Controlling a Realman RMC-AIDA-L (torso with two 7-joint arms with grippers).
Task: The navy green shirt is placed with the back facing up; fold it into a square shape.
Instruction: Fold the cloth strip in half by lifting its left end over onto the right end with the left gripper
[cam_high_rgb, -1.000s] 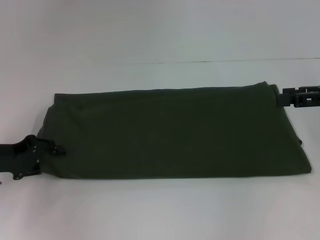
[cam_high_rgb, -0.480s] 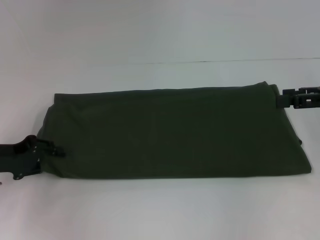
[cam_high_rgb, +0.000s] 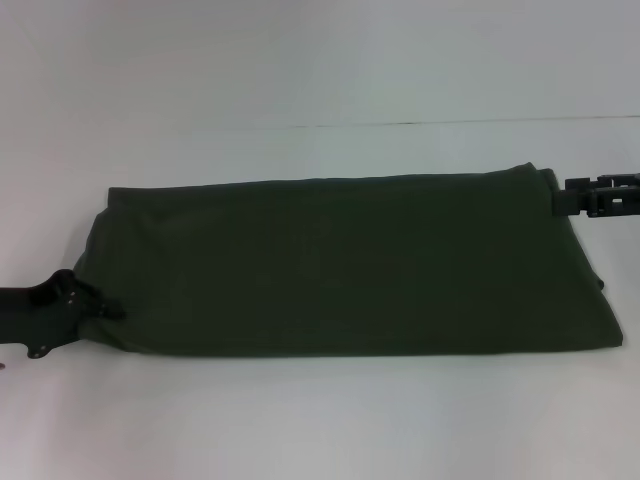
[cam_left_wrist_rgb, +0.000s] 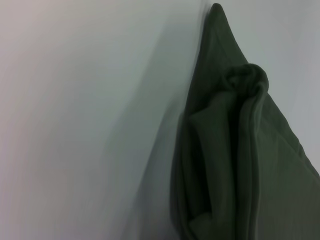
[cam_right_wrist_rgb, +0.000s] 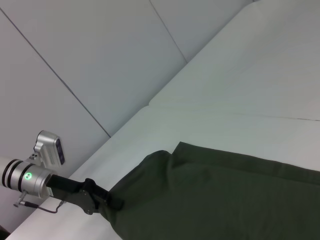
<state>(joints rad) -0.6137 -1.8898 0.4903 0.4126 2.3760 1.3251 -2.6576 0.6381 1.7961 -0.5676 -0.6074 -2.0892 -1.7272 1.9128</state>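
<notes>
- The large dark olive-green cotton shirt (cam_high_rgb: 340, 265) lies folded into a long band across the middle of the white table (cam_high_rgb: 320, 420), plain side up, running from 9 o'clock to 3 o'clock in the head view.
- The black left gripper (cam_high_rgb: 105, 308) sits at the band's near-left corner, about 8 o'clock of the shirt's centre, its tip touching the cloth edge. Its jaws are narrow and closing.
- In the left wrist view the shirt (cam_left_wrist_rgb: 235, 150) shows as bunched layers with a rolled knot of cloth at one corner, resting on the pale table (cam_left_wrist_rgb: 75, 125).
- The black right gripper (cam_high_rgb: 575, 196) hovers above the band's far-right corner, about 2 o'clock of the shirt's centre, not touching the cloth. Its jaw state cannot be told.
- The right wrist view shows the shirt (cam_right_wrist_rgb: 215, 200) spread flat, with the left gripper (cam_right_wrist_rgb: 111, 204) at its far corner.
</notes>
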